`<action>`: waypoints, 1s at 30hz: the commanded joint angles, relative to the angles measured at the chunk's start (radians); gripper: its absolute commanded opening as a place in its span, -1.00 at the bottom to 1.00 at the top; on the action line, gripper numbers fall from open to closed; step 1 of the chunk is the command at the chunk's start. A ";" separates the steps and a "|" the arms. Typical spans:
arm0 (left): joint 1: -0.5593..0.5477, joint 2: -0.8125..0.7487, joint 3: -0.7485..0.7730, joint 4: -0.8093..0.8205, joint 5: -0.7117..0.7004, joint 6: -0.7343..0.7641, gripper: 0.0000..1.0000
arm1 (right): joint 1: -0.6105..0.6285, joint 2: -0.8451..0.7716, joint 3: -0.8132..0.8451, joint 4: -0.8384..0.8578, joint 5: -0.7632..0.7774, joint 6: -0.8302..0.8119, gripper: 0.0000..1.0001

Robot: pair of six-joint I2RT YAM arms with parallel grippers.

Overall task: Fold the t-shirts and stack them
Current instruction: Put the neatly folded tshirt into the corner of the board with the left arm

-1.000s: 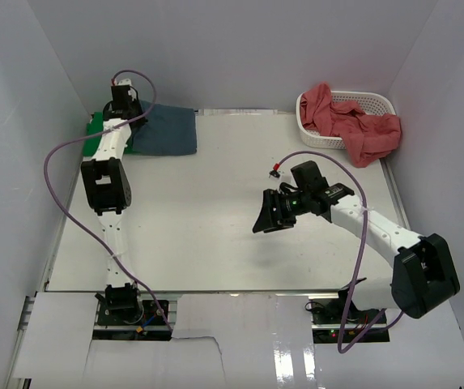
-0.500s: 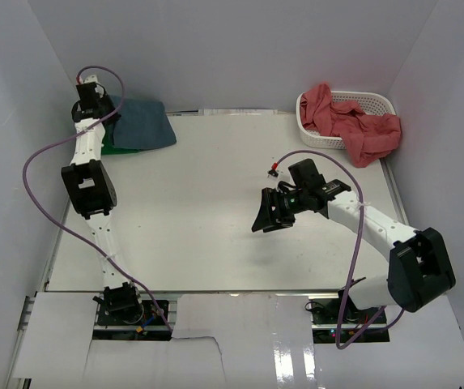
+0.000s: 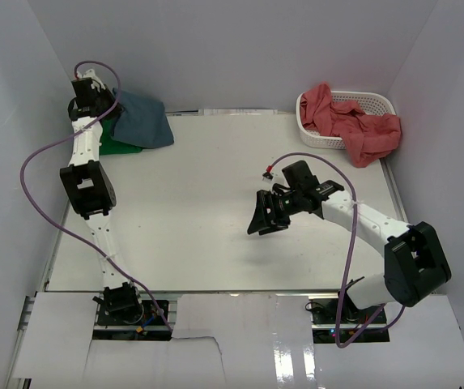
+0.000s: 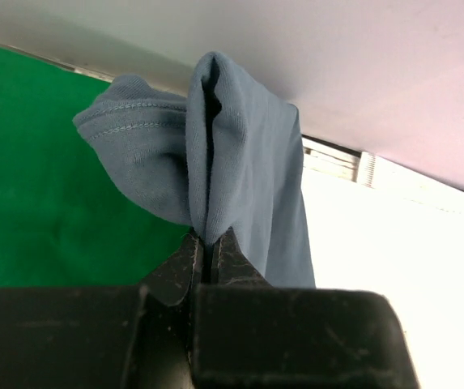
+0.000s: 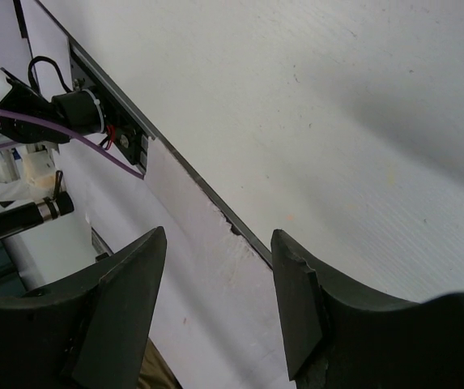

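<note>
The slate blue t-shirt (image 3: pixel 144 120) is folded and hangs lifted at the far left corner, over the bright green t-shirt (image 3: pixel 121 146) lying on the table. My left gripper (image 3: pixel 112 112) is shut on the blue shirt's edge; the left wrist view shows the blue cloth (image 4: pixel 240 170) pinched between the closed fingers, green shirt (image 4: pixel 37 178) beneath. Salmon red t-shirts (image 3: pixel 353 126) spill out of the white basket (image 3: pixel 377 102) at the far right. My right gripper (image 3: pixel 262 220) hovers open over the middle of the table, holding nothing; its fingers (image 5: pixel 130 284) stand wide apart in the right wrist view.
White walls close in the table on three sides. The left arm's purple cable (image 3: pixel 41 174) loops beside the left wall. The right arm's cable (image 3: pixel 353 267) arcs over the right side. The table's near edge (image 5: pixel 191 174) shows in the right wrist view.
The left gripper has carried the blue shirt left and toward the back corner, over the green shirt. The right gripper has stayed almost in place, still open.
</note>
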 commanded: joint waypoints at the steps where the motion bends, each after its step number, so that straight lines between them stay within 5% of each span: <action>1: -0.013 -0.121 0.051 0.047 0.057 -0.027 -1.00 | 0.007 0.006 -0.009 0.046 -0.005 0.013 0.22; 30: -0.026 -0.222 0.040 0.020 -0.067 0.043 -1.00 | 0.034 -0.005 -0.042 0.066 -0.002 0.025 0.22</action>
